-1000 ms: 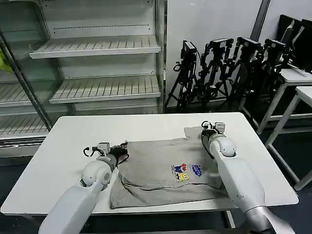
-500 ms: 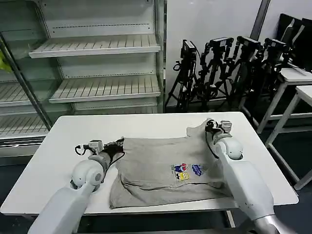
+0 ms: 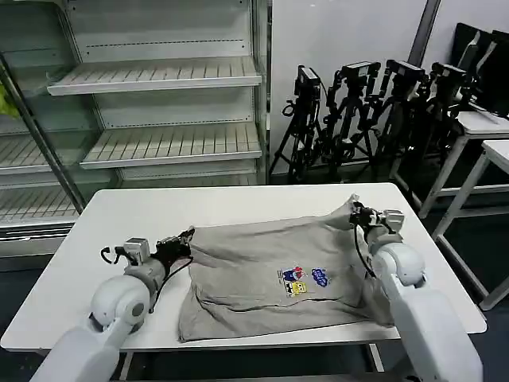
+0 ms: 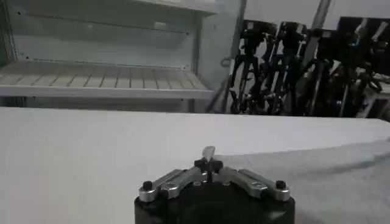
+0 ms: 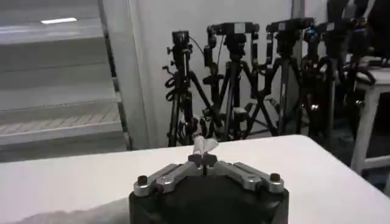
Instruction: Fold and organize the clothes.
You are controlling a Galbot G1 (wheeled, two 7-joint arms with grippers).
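We hold the T-shirt (image 3: 274, 274) taut between us, left gripper (image 3: 184, 237) and right gripper (image 3: 356, 212) pinched on opposite far corners (print facing up).

A lab or test studio, judging by the plain white table (image 3: 238, 203), an empty open display-chiller shelving unit (image 3: 159, 103), and a row of black camera tripods (image 3: 374, 111) against the wall.
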